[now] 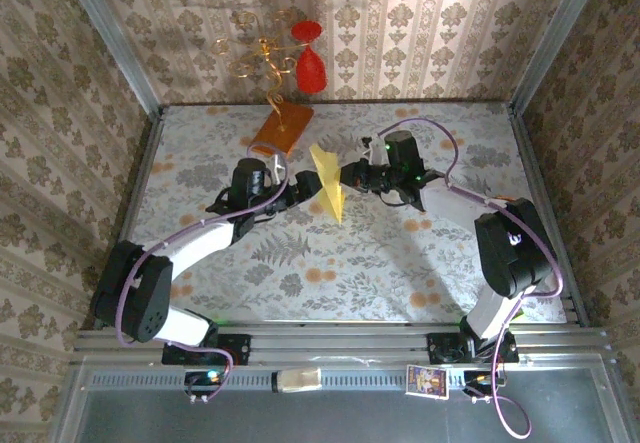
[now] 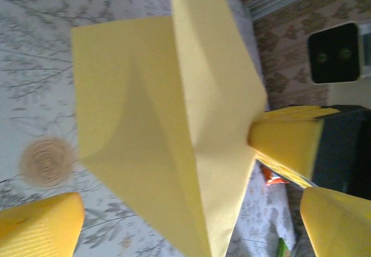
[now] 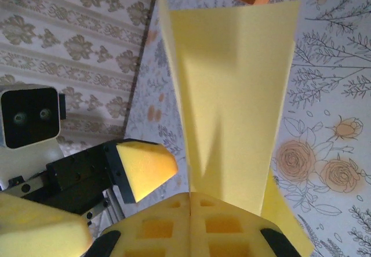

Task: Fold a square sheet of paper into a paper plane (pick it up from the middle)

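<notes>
The pale-yellow sheet of paper [image 1: 328, 178] is folded into a winged shape with a centre crease and a point toward the near side, and it is held off the table mid-workspace. My right gripper [image 1: 346, 176] is shut on its folded spine; in the right wrist view the pads [image 3: 174, 222] meet flat, and the paper [image 3: 232, 94] rises from between them. My left gripper [image 1: 302, 185] faces it from the left, open. In the left wrist view its fingertips [image 2: 40, 228] stand wide on either side of the paper [image 2: 162, 106] without touching it.
An orange-brown slab [image 1: 282, 128] lies behind the paper, bearing a gold wire stand [image 1: 262, 55] with red pieces [image 1: 310, 68]. Patterned walls close the back and both sides. A metal rail [image 1: 340, 343] runs along the near edge by the arm bases.
</notes>
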`<action>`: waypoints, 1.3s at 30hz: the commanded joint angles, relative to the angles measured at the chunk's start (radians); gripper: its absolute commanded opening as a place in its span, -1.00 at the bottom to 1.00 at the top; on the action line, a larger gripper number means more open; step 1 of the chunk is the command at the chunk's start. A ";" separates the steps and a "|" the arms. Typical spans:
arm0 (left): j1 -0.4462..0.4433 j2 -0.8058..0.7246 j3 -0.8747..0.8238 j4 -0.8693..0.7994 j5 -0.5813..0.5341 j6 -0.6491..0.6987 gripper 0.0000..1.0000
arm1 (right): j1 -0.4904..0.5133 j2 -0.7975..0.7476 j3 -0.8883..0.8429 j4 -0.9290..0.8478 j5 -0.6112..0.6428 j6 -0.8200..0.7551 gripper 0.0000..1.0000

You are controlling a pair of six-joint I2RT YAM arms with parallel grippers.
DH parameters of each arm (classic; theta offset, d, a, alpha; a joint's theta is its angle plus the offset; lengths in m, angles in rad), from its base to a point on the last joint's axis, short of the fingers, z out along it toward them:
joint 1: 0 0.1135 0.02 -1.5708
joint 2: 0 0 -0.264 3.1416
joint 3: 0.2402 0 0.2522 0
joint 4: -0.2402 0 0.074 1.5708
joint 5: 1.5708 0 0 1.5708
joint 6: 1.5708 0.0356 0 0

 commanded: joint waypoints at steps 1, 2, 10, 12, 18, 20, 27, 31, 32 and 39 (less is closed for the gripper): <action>-0.024 0.022 0.007 0.152 0.077 -0.071 0.86 | -0.008 -0.040 -0.021 0.091 -0.040 0.084 -0.88; -0.030 0.023 0.001 0.168 0.075 -0.084 0.85 | -0.011 -0.047 -0.025 0.102 -0.040 0.096 -0.87; -0.084 -0.076 -0.073 0.069 -0.112 -0.136 0.97 | -0.021 -0.061 -0.018 0.163 0.006 0.153 -0.86; -0.091 -0.091 -0.088 0.063 -0.138 -0.147 0.99 | -0.023 -0.055 -0.014 0.181 0.017 0.173 -0.86; -0.140 -0.027 -0.078 0.212 -0.107 -0.245 0.99 | -0.026 -0.039 -0.013 0.271 0.016 0.277 -0.86; -0.156 -0.008 -0.055 0.235 -0.103 -0.262 0.98 | -0.028 -0.042 -0.017 0.294 0.015 0.309 -0.85; -0.157 0.025 -0.044 0.332 -0.124 -0.279 0.92 | -0.032 -0.049 -0.019 0.318 -0.008 0.381 -0.85; -0.141 0.028 -0.025 0.351 -0.116 -0.258 0.84 | -0.032 -0.047 -0.023 0.309 -0.019 0.402 -0.85; -0.136 0.027 -0.021 0.352 -0.114 -0.256 0.82 | -0.033 -0.046 -0.026 0.313 -0.020 0.406 -0.85; -0.108 0.012 -0.028 0.385 -0.122 -0.240 0.58 | -0.036 -0.047 -0.033 0.324 -0.037 0.426 -0.85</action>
